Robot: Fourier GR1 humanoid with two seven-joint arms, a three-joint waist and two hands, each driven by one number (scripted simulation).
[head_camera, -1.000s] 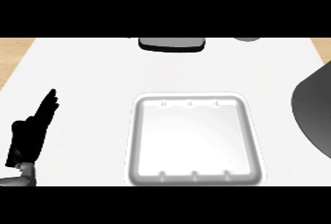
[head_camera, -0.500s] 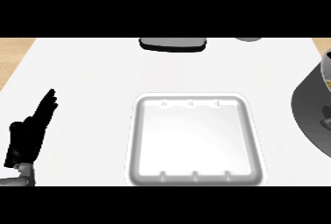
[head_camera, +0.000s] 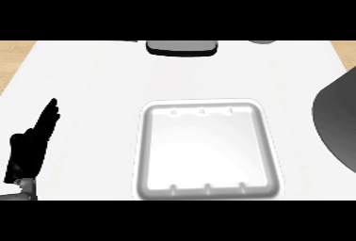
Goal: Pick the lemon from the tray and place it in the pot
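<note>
This is a kitchen, seen from steeply above a broad white counter [head_camera: 104, 80] whose pale wood edge shows at the far left and right corners. On it lies a white rectangular tray [head_camera: 207, 150] with small ridges along its near and far walls, and the dark rounded side of a pot [head_camera: 337, 122] comes in from the right. At the counter's far edge sits a grey, dark-rimmed object [head_camera: 182, 47] too cut off to name.
</note>
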